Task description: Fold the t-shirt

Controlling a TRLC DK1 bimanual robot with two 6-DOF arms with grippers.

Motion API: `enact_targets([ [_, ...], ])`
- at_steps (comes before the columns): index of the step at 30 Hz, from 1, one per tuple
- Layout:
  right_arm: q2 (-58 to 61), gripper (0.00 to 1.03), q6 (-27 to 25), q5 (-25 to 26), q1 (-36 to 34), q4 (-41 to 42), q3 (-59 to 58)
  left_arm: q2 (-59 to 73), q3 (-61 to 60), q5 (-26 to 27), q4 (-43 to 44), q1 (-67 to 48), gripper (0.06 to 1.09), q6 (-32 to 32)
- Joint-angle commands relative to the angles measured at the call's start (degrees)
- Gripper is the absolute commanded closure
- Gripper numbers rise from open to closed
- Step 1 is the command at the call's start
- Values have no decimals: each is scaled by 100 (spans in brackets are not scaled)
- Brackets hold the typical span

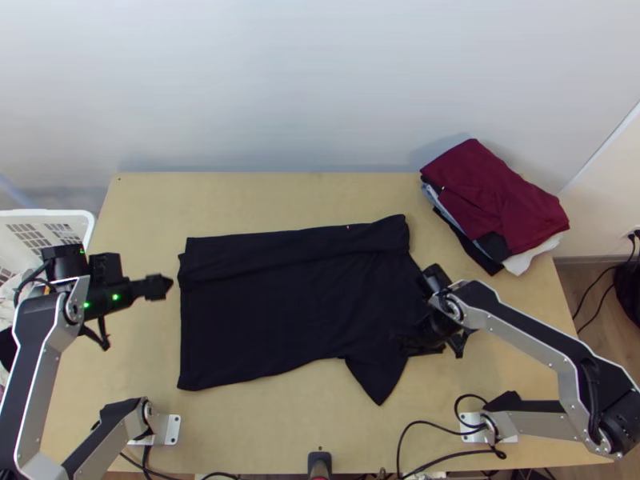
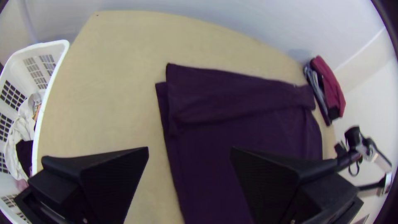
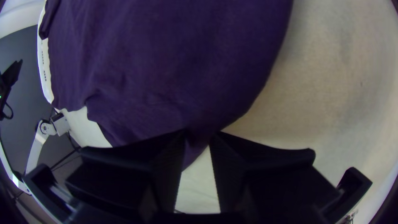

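Note:
A black t-shirt (image 1: 280,312) lies spread on the table, its far long edge folded inward in a strip. In the left wrist view the t-shirt (image 2: 248,95) shows that strip, with a lower layer jutting out beside it. My left gripper (image 1: 158,286) is just off the shirt's left end; its fingers stand wide apart and hold nothing in the left wrist view (image 2: 189,149). At the right end, my right gripper (image 1: 428,344) is low over the cloth. In the right wrist view my right gripper (image 3: 199,132) is partly open, with a narrow part of the t-shirt (image 3: 174,62) between its fingertips.
Folded clothes, a dark red one (image 1: 496,200) on top, are stacked at the table's back right corner. A white basket (image 2: 62,54) with clothes in it stands off the left edge. Bare wood (image 1: 264,428) runs along the front, where cables lie near the right arm's base.

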Motion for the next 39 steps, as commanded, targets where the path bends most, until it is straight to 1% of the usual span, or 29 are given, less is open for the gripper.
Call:
enact_targets([
  [1, -35, 100, 10, 83, 146, 198, -315, 73, 396, 38, -1217, -58, 12, 1771],
  [3, -52, 100, 19, 83, 146, 198, -298, 117, 440, 3, -1956, -23, 12, 2545],
  [5, -52, 100, 10, 92, 137, 198, -289, 179, 396, -164, -2624, -5, 12, 3248],
  [7, -79, 100, 10, 101, 128, 198, -271, 152, 290, -454, -2958, -75, 12, 3555],
  [8, -96, 100, 10, 101, 128, 198, -271, 117, 193, -691, -3054, -198, 12, 3643],
  [11, -114, 100, 19, 101, 111, 198, -289, 47, -140, -1289, -3256, -691, 12, 3634],
  [12, -114, 100, 19, 101, 102, 216, -298, 47, -281, -1377, -3292, -840, 12, 3564],
  [15, -140, 100, 19, 101, 102, 225, -307, 29, -633, -1377, -3309, -1323, 12, 3239],
  [20, -211, 100, 19, 127, 76, 225, -307, 117, -1046, -1342, -3160, -2440, 13, 2518],
  [23, -237, 100, 19, 127, 58, 225, -324, 240, -1028, -1263, -2958, -2633, 13, 2395],
  [24, -237, 100, 19, 127, 58, 225, -324, 328, -1028, -1227, -2958, -2642, 17, 2395],
  [26, -263, 100, 10, 127, 58, 225, -342, 504, -1055, -1192, -2817, -2633, 18, 2360],
  [27, -272, 100, 10, 127, 58, 225, -342, 601, -1063, -1192, -2782, -2633, 21, 2369],
  [28, -281, 100, 10, 127, 58, 225, -342, 671, -1063, -1166, -2738, -2642, 23, 2369],
  [39, -404, 100, -7, 127, -12, 216, -368, 1761, -1134, -1131, -2483, -2712, 23, 2413],
])
